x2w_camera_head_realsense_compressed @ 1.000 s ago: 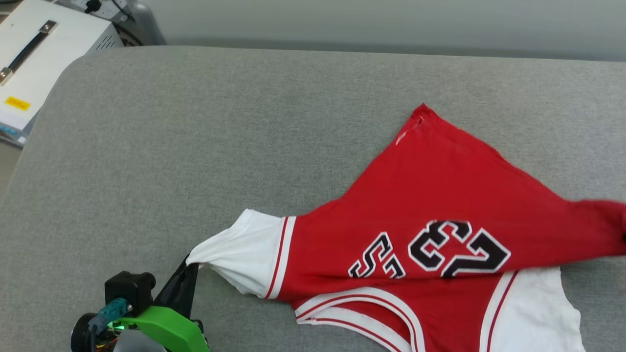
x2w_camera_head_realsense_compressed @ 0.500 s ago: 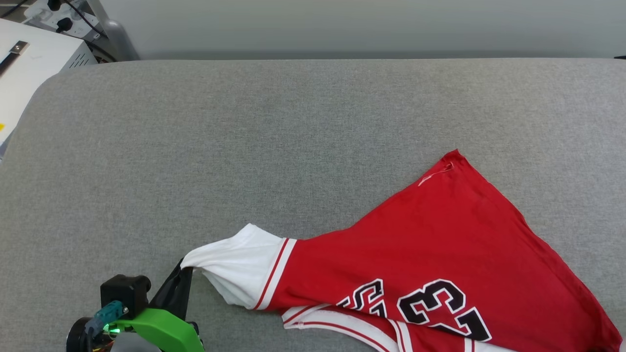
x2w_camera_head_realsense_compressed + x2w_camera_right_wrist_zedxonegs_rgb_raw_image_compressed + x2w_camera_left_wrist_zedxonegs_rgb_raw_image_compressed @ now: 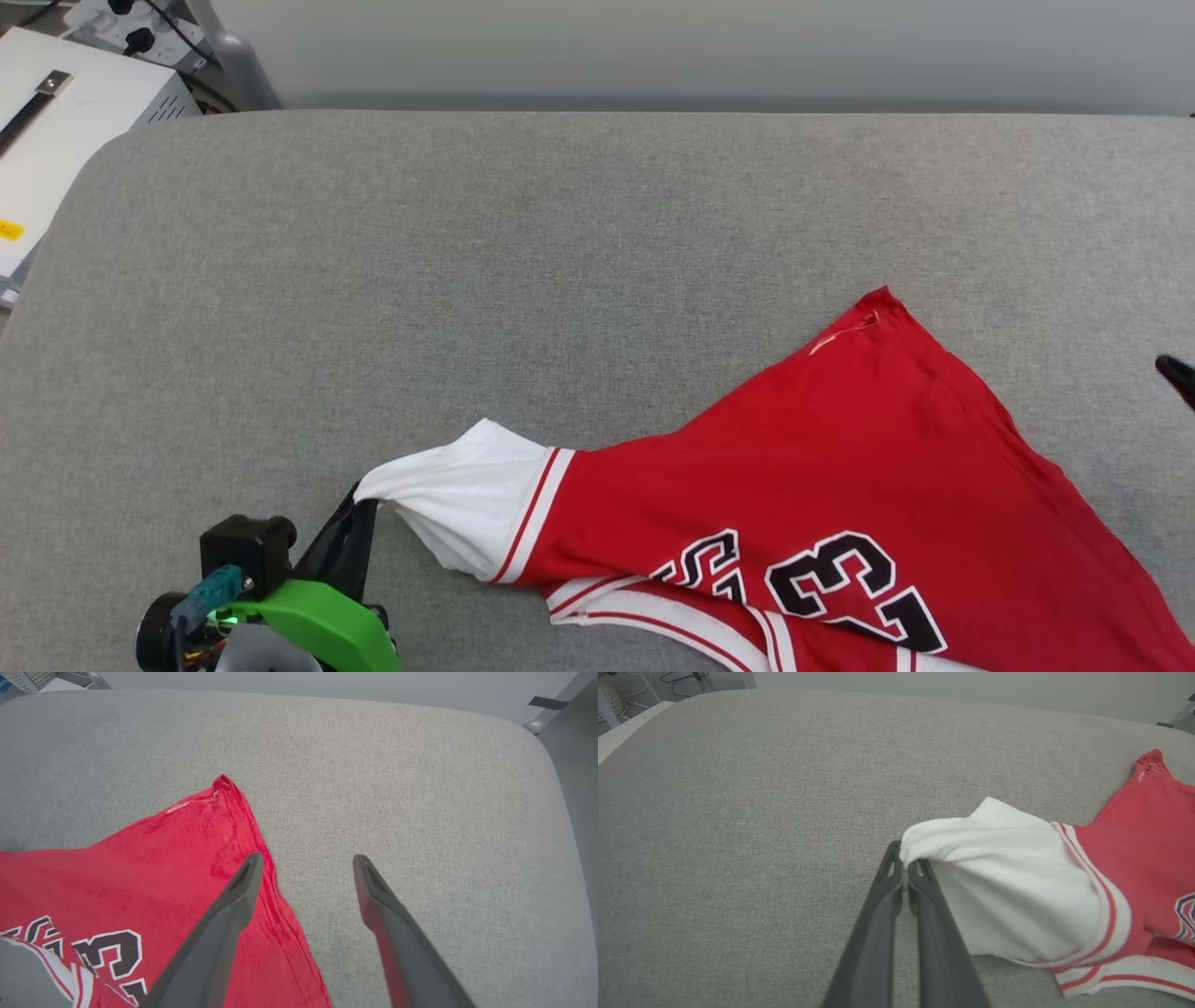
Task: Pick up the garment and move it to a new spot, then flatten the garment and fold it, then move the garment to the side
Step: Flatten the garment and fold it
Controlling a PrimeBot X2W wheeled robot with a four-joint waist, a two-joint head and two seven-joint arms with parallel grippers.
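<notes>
Right gripper (image 3: 307,858) now released (jaws wide), left gripper (image 3: 906,869) pinching garment (image 3: 840,448) sleeve

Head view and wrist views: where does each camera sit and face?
Head view: on the head, looking down at the grey fabric-covered table and red jersey-style shirt; left tool at lower left.
Left wrist view: along the shut left tool, pinching the shirt's white sleeve.
Right wrist view: along the open right tool, over the shirt's red edge.
Shared: both wrist views show the shirt's pointed red corner.
</notes>
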